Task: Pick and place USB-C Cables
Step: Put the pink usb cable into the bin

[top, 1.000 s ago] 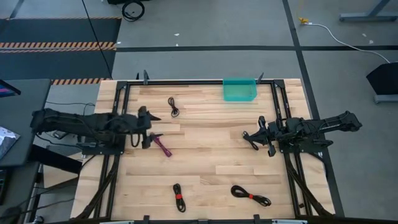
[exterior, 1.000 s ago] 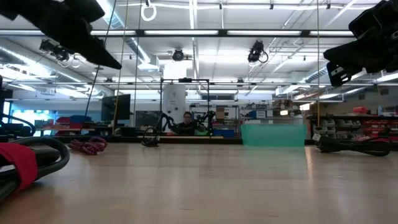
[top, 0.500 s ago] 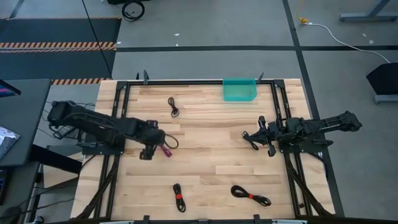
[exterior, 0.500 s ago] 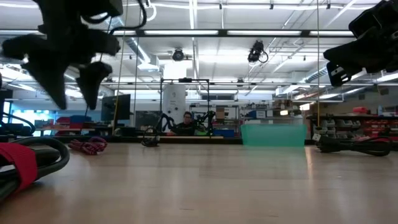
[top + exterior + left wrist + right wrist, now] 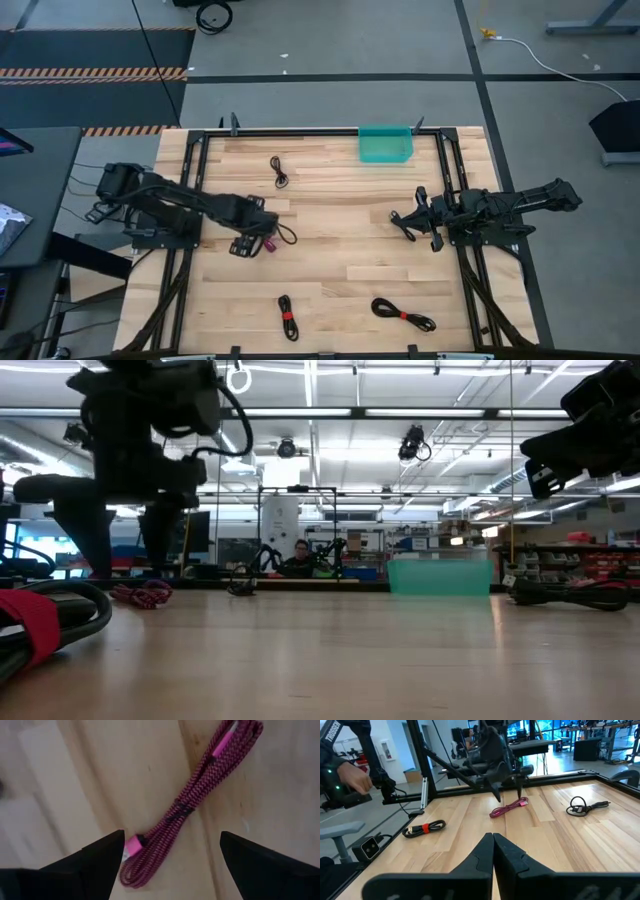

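Observation:
The maroon-pink USB-C cable bundle [image 5: 186, 809] lies flat on the wooden table, left of centre [image 5: 268, 243]. My left gripper [image 5: 170, 852] points down over it, open. One finger stands on each side of the bundle's near end, and neither touches it. In the low view the gripper [image 5: 122, 560] reaches down close to the table, above the bundle [image 5: 140, 594]. My right gripper [image 5: 408, 222] waits, shut, over the table's right half. A plain black bundle [image 5: 279, 172] lies toward the far edge. Two black bundles with red ties [image 5: 288, 317] [image 5: 403, 314] lie near the near edge.
A teal bin [image 5: 386, 144] stands at the table's far edge, right of centre. Black frame rails [image 5: 190, 190] run along both sides of the table. Bare wood lies between the two arms. A person shows far off in the room [image 5: 301, 558].
My left gripper has moved slightly toward the table's near side, tipped from level to pointing down, and come down over the maroon-pink bundle, staying open. The bundle has not moved.

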`<state>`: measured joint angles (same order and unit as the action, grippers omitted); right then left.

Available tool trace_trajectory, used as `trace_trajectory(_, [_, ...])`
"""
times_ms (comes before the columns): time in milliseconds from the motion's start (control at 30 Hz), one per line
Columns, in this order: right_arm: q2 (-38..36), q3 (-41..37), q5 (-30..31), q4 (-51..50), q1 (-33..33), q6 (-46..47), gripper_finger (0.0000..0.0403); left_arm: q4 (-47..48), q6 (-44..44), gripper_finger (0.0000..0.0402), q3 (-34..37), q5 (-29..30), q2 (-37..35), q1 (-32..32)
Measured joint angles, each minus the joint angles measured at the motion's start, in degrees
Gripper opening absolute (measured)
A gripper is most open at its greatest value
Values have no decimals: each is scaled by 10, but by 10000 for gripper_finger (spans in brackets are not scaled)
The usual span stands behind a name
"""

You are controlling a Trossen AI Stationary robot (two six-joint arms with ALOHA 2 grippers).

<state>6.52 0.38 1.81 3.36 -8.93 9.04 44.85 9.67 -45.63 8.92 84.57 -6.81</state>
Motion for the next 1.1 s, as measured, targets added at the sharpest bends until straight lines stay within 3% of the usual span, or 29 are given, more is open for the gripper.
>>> trace_trajectory(133, [0, 0, 0, 0, 0, 0, 14, -11, 1, 312, 0, -37, 20, 20])
trace_trajectory(467, [0, 0, 0, 0, 0, 0, 14, -28, 1, 272, 0, -39, 55, 39])
trace_trajectory(633, [0, 0, 0, 0, 0, 0, 14, -48, 13, 245, 0, -68, 55, 38])
trace_trajectory(767, [0, 0, 0, 0, 0, 0, 14, -55, 16, 187, 0, -69, 55, 39])
trace_trajectory(1033, [0, 0, 0, 0, 0, 0, 14, -71, 6, 32, 0, -62, 54, 39])
trace_trajectory(1100, [0, 0, 0, 0, 0, 0, 14, -74, -1, 14, -1, -60, 53, 39])
